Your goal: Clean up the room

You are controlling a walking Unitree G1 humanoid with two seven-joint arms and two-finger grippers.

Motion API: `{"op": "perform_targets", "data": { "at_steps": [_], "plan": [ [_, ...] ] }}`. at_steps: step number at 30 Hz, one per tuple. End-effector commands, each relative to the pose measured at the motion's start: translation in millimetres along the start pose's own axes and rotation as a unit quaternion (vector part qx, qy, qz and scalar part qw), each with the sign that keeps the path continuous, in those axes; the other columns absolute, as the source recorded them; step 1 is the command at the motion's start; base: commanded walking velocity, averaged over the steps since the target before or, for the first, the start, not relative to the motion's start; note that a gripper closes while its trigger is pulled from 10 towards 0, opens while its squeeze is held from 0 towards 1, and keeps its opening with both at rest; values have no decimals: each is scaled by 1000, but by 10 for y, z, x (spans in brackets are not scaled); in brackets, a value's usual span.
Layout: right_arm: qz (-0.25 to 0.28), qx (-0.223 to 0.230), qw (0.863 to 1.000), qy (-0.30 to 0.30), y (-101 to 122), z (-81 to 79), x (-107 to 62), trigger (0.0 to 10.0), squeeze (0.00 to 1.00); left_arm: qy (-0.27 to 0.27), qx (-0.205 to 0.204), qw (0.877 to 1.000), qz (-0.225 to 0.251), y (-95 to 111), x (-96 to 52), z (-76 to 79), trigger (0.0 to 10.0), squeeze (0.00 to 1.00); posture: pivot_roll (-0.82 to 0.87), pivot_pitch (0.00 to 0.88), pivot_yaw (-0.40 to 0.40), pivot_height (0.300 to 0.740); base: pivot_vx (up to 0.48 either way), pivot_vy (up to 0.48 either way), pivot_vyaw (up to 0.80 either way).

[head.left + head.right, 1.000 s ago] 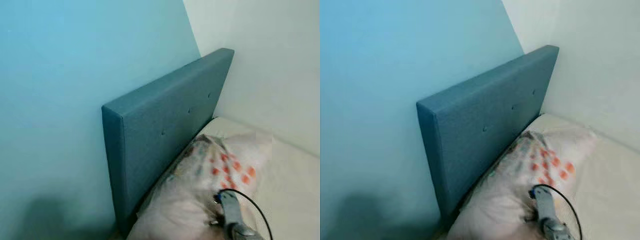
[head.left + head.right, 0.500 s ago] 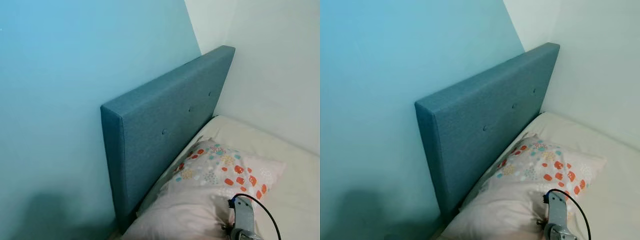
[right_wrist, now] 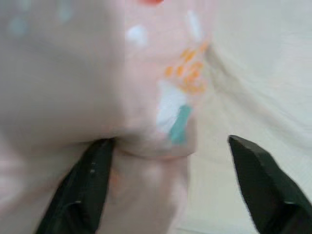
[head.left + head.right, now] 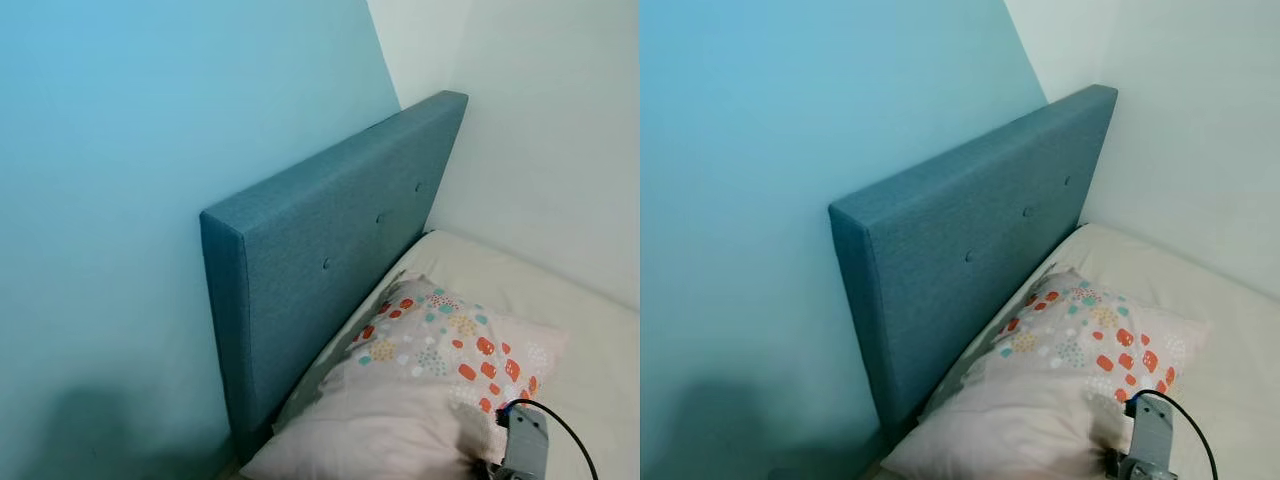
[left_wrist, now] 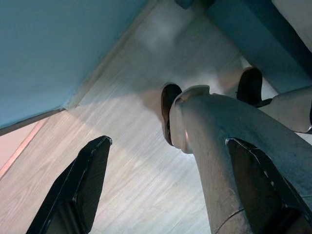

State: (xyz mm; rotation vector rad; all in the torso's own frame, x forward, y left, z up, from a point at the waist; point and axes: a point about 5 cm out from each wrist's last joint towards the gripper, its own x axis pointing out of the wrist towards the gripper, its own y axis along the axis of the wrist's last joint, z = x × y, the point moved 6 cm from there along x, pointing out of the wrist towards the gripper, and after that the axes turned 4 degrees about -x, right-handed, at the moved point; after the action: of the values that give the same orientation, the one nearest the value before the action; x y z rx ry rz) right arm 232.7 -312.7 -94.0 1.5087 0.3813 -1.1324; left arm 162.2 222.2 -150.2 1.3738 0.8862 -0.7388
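A pale pink pillow (image 4: 430, 380) with orange, teal and white blotches lies on the cream mattress (image 4: 590, 330), its long side against the blue padded headboard (image 4: 320, 260). My right arm (image 4: 525, 440) rises at the lower right, over the pillow's near corner. In the right wrist view my right gripper (image 3: 170, 183) is open, its two black fingers (image 3: 83, 190) spread wide, with a blurred corner of the pillow (image 3: 146, 97) close in front of them. My left gripper (image 5: 168, 195) hangs open over the wooden floor (image 5: 141, 161).
The bed stands in a corner between a light blue wall (image 4: 120, 200) and a white wall (image 4: 540, 130). In the left wrist view my own grey leg (image 5: 219, 151) and dark feet (image 5: 170, 107) stand on the floor beside the bed's blue base (image 5: 253, 39).
The pillow, blurred and bunched under my right arm one second ago, now lies flat and still against the headboard. My right arm has drawn back to the right and lower.
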Motion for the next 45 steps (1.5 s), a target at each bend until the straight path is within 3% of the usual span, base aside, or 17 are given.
{"op": "perform_targets", "data": {
  "at_steps": [1,4,5,6,11,14,15,17,22,26,40,45],
  "plan": [
    [0,25,1000,-14,9,147,-5,10000,1000,0,-9,1000,0,0,-4,-26,10000,0,7,0,-76,740,0,0,0],
    [3,29,999,-19,24,187,-7,10000,1000,-1,-11,1000,-1,-2,-3,-21,10000,0,2,0,-74,740,0,0,0],
    [8,38,999,-34,30,264,-12,10000,867,2,-15,1000,-9,-28,-2,-23,10000,0,1,0,-74,740,0,0,0],
    [9,40,999,-35,7,265,-12,10000,0,6,-14,1000,-17,-52,-2,-27,10000,0,1,0,-75,740,0,0,0],
    [6,40,999,-34,-50,239,-10,10000,0,10,-15,1000,-25,-83,-2,-24,10000,0,4,0,-77,740,0,0,0],
    [-9,39,999,-25,-227,153,-9,10000,0,9,-17,999,-31,-102,-2,-10,10000,0,8,0,-78,740,-386,0,0],
    [-24,43,999,-17,-429,79,-20,10000,0,8,-16,999,-33,-112,-1,0,10000,0,9,0,-78,740,-458,0,0],
    [-28,45,999,-15,-484,64,-24,10000,0,8,-16,999,-34,-114,-1,2,10000,0,10,0,-78,740,-458,0,0],
    [-68,21,997,-20,-792,105,-64,10000,0,8,-13,999,-36,-122,-2,2,10000,0,5,0,-77,740,-459,0,-440],
    [-80,19,996,-27,-908,147,-86,10000,0,8,-13,999,-36,-120,-1,7,10000,0,5,0,-77,740,-456,0,-736],
    [-81,7,996,-24,-952,117,-93,10000,0,7,8,1000,-23,-67,3,3,10000,0,10,0,-76,740,-158,0,-740],
    [-77,2,997,-21,-940,95,-90,10000,0,4,11,1000,-20,-56,4,9,10000,0,13,0,-79,740,0,0,0]
  ]
}}
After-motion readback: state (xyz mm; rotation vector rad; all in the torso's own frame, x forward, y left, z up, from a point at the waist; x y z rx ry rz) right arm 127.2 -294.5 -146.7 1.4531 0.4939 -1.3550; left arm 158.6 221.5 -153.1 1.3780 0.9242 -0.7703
